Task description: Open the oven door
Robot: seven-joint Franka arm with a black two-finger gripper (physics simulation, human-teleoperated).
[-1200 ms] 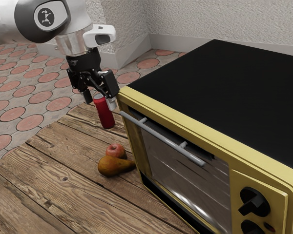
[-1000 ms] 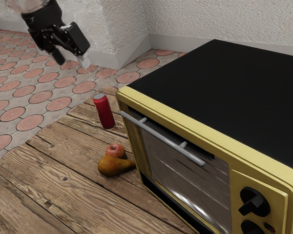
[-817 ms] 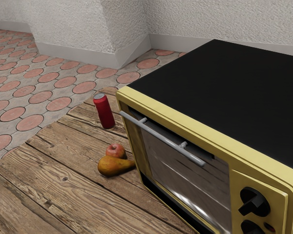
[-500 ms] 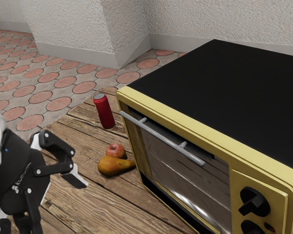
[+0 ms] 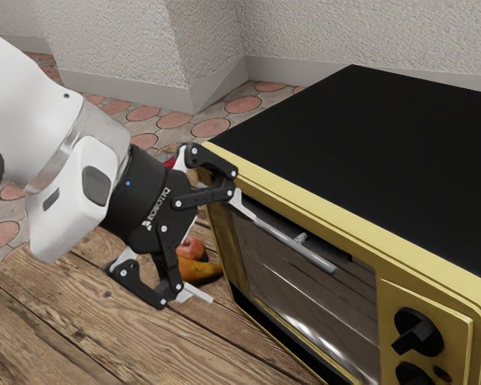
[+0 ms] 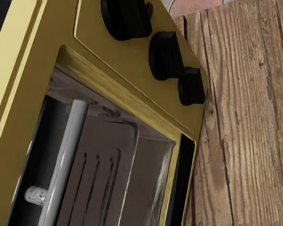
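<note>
Oven (image 5: 361, 144) sits on table (image 5: 56, 305), exterior view's right. Handle (image 5: 280, 234) runs across upper door (image 5: 305, 297); knobs (image 6: 165, 56) beside door. Apple (image 5: 194, 245) and pear (image 5: 202, 272) lie together, exterior view's left of oven. Can (image 5: 169, 163) is farther back, mostly hidden.

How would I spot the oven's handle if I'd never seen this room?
Find the big yellow oven with the black top, then the glass door on its front. Near that door's upper edge runs the handle: one slim, straight grey bar, quite unlike the chunky black knobs beside the door.
</note>
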